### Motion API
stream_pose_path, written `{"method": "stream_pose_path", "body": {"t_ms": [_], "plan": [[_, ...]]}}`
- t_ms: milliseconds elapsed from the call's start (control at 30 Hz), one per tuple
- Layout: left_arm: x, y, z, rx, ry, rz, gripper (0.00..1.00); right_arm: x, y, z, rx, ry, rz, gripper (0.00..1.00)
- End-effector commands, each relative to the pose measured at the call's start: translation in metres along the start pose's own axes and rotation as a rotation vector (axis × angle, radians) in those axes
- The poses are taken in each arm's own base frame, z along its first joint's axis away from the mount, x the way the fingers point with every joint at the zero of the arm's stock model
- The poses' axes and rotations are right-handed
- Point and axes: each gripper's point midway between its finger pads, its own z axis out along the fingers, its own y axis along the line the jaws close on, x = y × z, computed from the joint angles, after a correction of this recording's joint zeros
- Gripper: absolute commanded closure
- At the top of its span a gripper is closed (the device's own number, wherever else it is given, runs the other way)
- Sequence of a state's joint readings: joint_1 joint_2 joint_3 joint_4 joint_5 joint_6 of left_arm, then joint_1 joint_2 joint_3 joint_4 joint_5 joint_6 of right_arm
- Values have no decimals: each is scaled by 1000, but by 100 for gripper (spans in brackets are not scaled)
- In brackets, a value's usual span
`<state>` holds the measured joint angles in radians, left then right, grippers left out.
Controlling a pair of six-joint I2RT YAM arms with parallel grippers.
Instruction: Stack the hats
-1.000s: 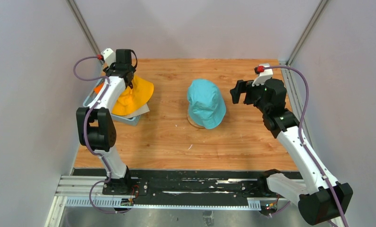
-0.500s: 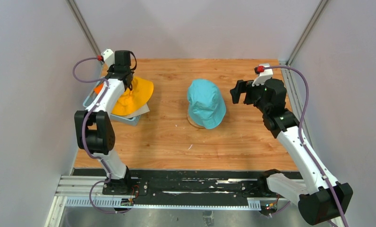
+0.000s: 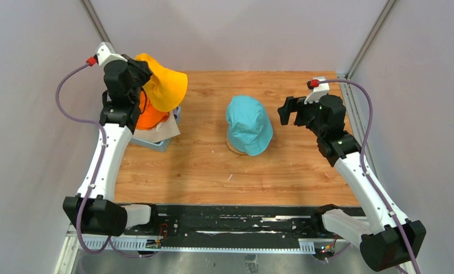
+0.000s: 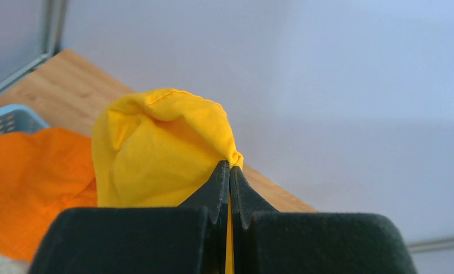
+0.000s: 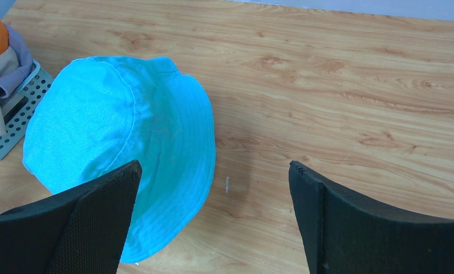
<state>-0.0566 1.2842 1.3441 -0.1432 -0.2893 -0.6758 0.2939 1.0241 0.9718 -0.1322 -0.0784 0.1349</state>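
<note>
At the near edge, the left arm's base link now lies swung out toward the near-left corner. A second ago that arm was folded, with its elbow over the left edge. The right arm has not moved. Its hand (image 3: 290, 112) hovers over the right half of the tabletop (image 3: 213, 171) as before, with its jaws spread wide and nothing between them.

Just left of that hand, the teal hat (image 3: 248, 125) sits in the middle of the tabletop, in the same spot as earlier. It is draped over a wooden stand (image 3: 234, 150), of which only a sliver shows at its near rim.

The main change is farther back, at the far-left corner. A second ago the left hand (image 4: 229, 177) was low on the yellow hat (image 3: 165, 85), which lay spread on top of the pile in the light blue basket (image 3: 151, 144). Now that hand is raised and its jaws are pinched fully together on a fold of yellow fabric. The hat hangs bunched from the hand, above the basket.

Lifting it has uncovered the orange hat (image 3: 150, 117), which now tops the pile. The beige hat (image 3: 159, 132) pokes out beneath it on the near side. From the right wrist view, a lavender hat (image 5: 19, 60) shows at the basket's edge.
</note>
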Motion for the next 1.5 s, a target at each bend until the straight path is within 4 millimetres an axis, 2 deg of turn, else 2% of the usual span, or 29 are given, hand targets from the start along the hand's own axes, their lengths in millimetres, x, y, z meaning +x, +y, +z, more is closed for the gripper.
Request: {"method": "stream_pose_path", "body": {"t_ms": [0, 133, 267, 633, 767, 1067, 1467], "plan": [[-5, -56, -22, 303, 22, -11, 100, -9, 7, -1, -15, -28, 1, 1], [-5, -97, -42, 520, 68, -13, 100, -11, 5, -3, -8, -34, 1, 1], [4, -131, -56, 673, 132, -14, 100, -13, 3, -5, 5, -43, 0, 1], [47, -197, -94, 960, 346, -65, 100, -22, -3, -14, 44, -66, -2, 1], [64, -208, -103, 1015, 419, -72, 100, -22, -4, -16, 49, -70, -1, 1], [113, -214, -113, 1029, 526, -59, 100, -20, -5, -14, 56, -65, -8, 1], [157, -242, -148, 1093, 630, -59, 100, -15, -11, -15, 82, -61, -11, 1]]}}
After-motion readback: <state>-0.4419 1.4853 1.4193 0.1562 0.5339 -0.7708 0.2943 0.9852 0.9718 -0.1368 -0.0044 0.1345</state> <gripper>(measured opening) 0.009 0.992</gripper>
